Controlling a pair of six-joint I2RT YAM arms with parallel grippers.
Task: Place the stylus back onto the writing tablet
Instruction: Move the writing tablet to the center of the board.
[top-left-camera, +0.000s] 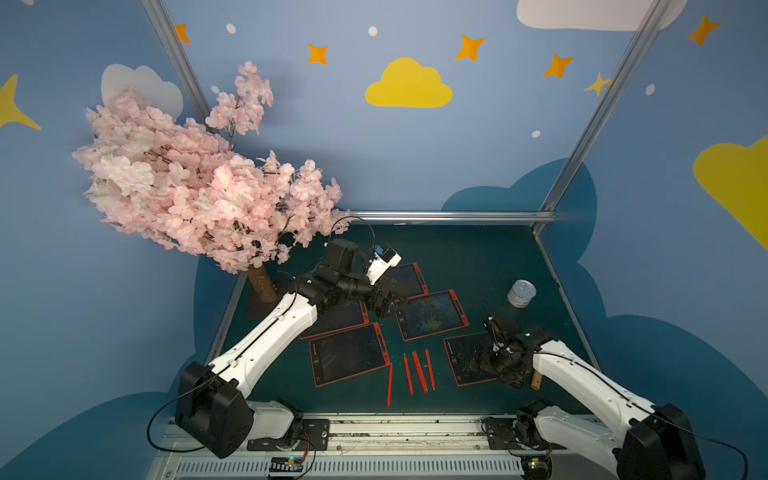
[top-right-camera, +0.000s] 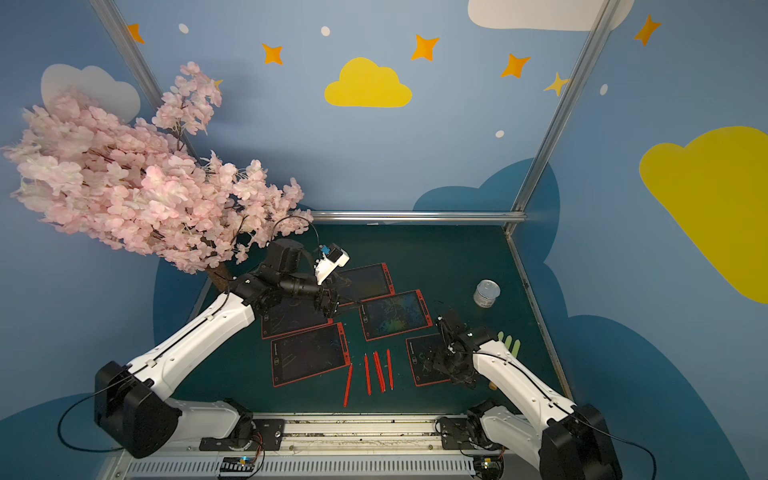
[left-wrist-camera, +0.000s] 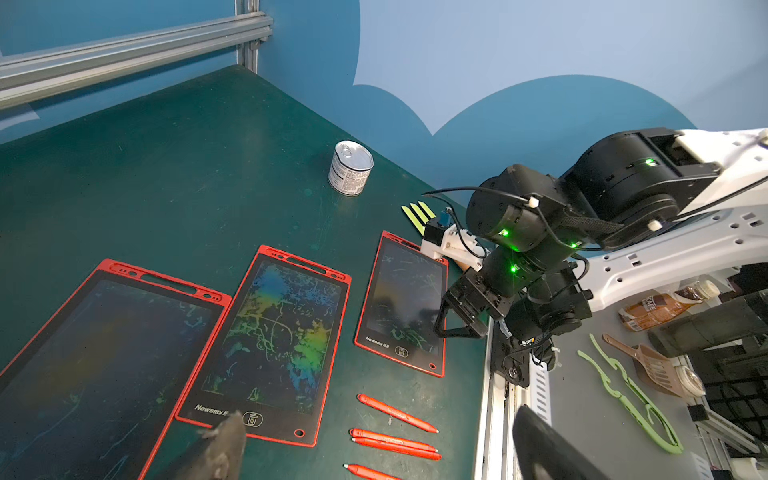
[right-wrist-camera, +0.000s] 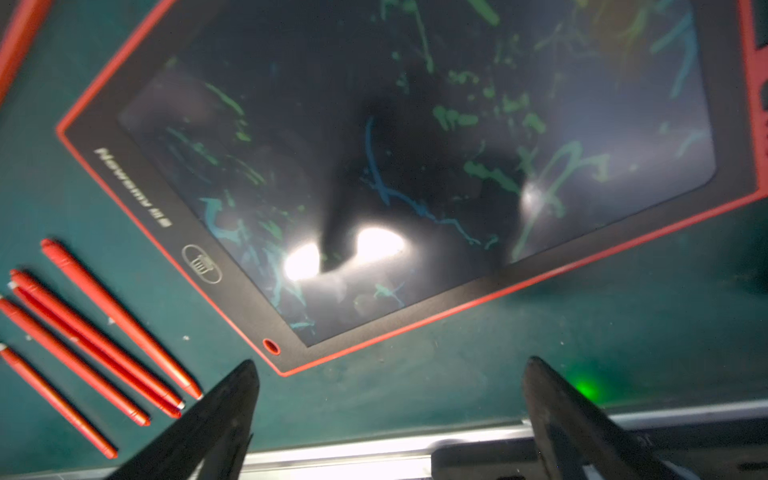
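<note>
Several red styluses lie side by side on the green mat near the front edge, also seen in the left wrist view and the right wrist view. Several red-framed writing tablets lie flat around them. My right gripper hangs open and empty over the front edge of the right tablet, just right of the styluses. My left gripper is open and empty, raised beside the middle tablet.
A tin can stands at the back right. A pink blossom tree overhangs the back left corner. Green strips and a wooden handle lie beside the right arm. An aluminium rail borders the front.
</note>
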